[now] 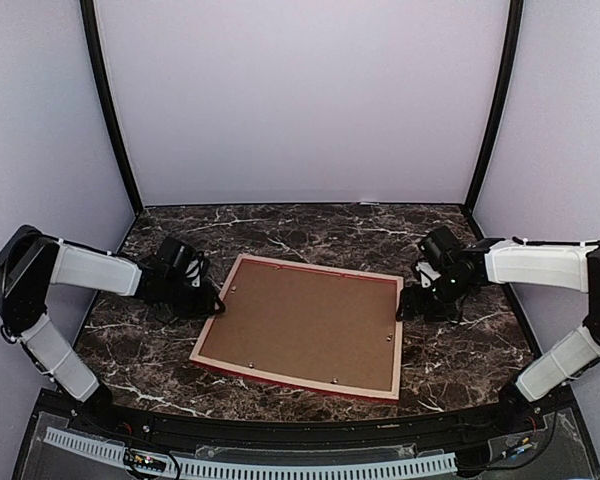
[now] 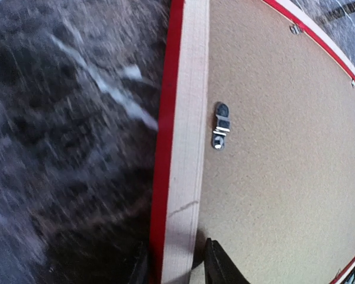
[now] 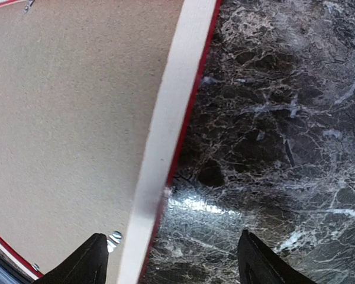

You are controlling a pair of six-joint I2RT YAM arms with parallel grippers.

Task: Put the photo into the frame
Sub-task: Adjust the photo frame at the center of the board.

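Bench (image 1: pixel 310 225): dark marble with white veins. A broad bare band at 12 o'clock, narrower strips at 3, 6 and 9.

Frame (image 1: pixel 298 377): lies centre, face down and skewed slightly clockwise. Thin pale wood rails, red showing along the outer edges.

Board (image 1: pixel 305 320): plain brown fibre, flat inside the rails, with a small metal clip (image 2: pixel 220 125) near the 9 o'clock rail.

Right end effector (image 3: pixel 171 260): at the 3 o'clock rail, spread wide. One finger is over the board, the other over the bench; it holds nothing.

Left end effector (image 2: pixel 174 267): at the 9 o'clock rail, narrow, with a finger on either side. Cannot tell whether it pinches.
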